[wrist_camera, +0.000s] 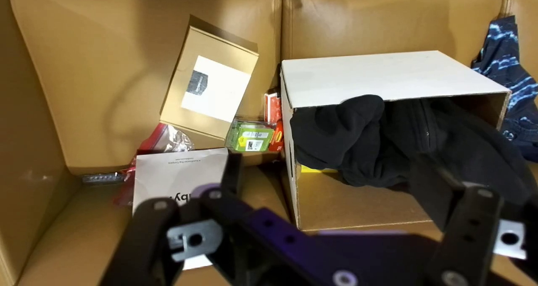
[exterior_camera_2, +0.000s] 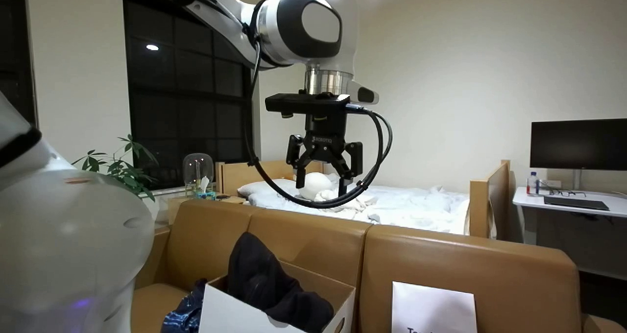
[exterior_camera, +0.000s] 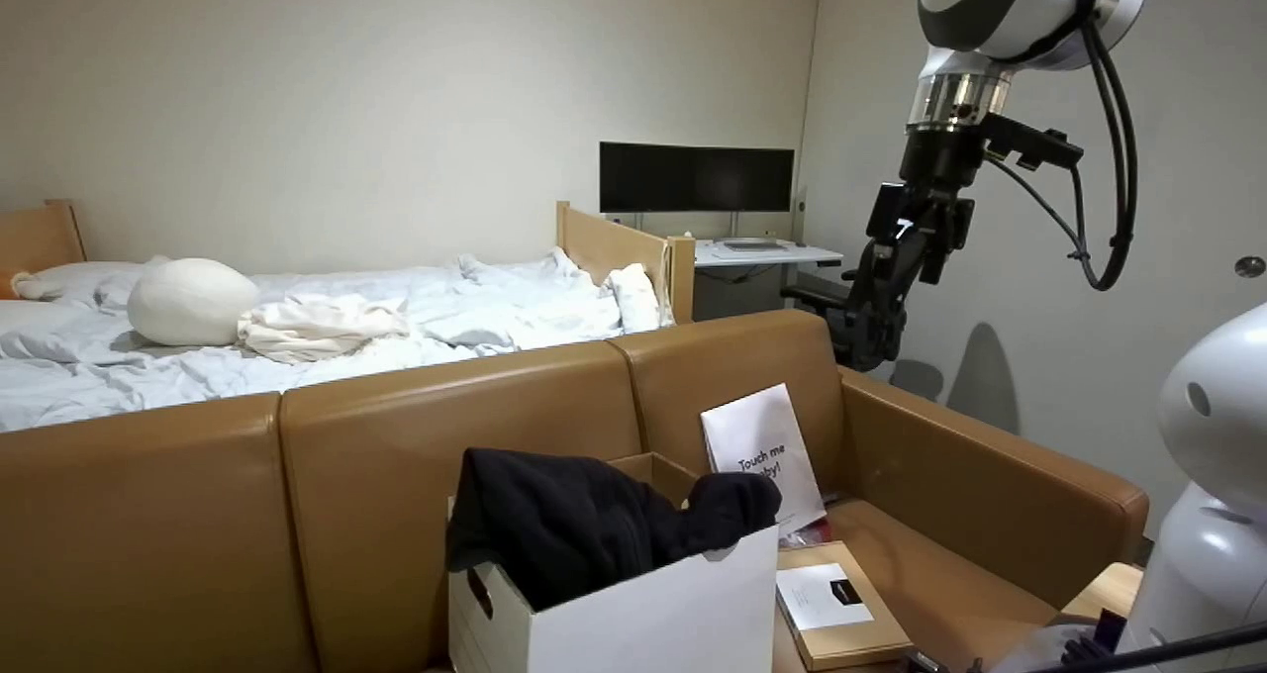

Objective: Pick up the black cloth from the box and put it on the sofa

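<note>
Over on the brown sofa (exterior_camera: 445, 435), an open-topped white box (exterior_camera: 653, 614) sits with the black cloth (exterior_camera: 584, 510) heaped in it, kinda spilling out. Part of the cloth droops over a short side near a handle hole, and another lump pokes up over the long rim. It has a line on it, seam or zip, can't tell which. A bit of something yellow (wrist_camera: 315, 169) peeks out from under it in the wrist view, too covered to say what.

The gripper (exterior_camera_2: 322, 183) hangs up high, pointing down, its two fingers (exterior_camera_2: 300, 178) spread wide, well apart from the cloth.

Next to the box on the seat there's a flat tan carton (exterior_camera: 866, 641) with a white label (exterior_camera: 817, 599), and close to that a white printed paper (exterior_camera: 754, 431) leaning on the backrest with "Touch me" on it. The wrist cam catches a green pack (wrist_camera: 254, 134) between carton and box, plus some blue patterned fabric (wrist_camera: 515, 80) just beside the box's other end.

Behind the sofa is a bed (exterior_camera: 619, 247) with rumpled pale sheets (exterior_camera: 495, 341) and a round white thing (exterior_camera: 193, 302). Past that, a desk (exterior_camera: 817, 254) with a wide dark monitor (exterior_camera: 696, 178).
</note>
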Robot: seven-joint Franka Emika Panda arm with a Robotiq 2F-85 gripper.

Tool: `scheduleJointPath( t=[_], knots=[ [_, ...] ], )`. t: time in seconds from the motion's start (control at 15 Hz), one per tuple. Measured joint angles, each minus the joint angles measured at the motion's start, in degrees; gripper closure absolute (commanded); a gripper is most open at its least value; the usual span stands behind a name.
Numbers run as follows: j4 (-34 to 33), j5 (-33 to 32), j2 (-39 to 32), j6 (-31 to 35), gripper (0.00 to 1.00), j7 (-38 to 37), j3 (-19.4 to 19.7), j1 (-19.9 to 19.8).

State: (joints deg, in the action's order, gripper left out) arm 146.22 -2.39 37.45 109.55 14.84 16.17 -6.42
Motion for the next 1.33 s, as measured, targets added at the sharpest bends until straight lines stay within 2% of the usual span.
scheduleJointPath(
  t=[0.2,0.33,0.67,0.8,0.87,1.13,1.33],
  knots=[
    [-0.09,0.4,-1.3,3.48,0.0,-1.34,-4.03,1.93],
    [-0.13,1.01,-3.33,8.02,0.0,-3.42,-7.61,4.3],
    [0.27,4.39,-12.02,29.73,0.0,-12.74,-16.79,10.38],
    [0.05,3.89,-16.13,35.87,0.0,-16.46,-20.98,11.49],
    [-0.14,3.84,-17.35,36.34,0.0,-17.25,-21.97,11.75],
    [-0.3,3.84,-17.1,36.31,0.0,-17.24,-20.87,11.82],
    [-0.83,3.08,-17.96,36.31,0.0,-17.25,-21.56,11.85]
  ],
)
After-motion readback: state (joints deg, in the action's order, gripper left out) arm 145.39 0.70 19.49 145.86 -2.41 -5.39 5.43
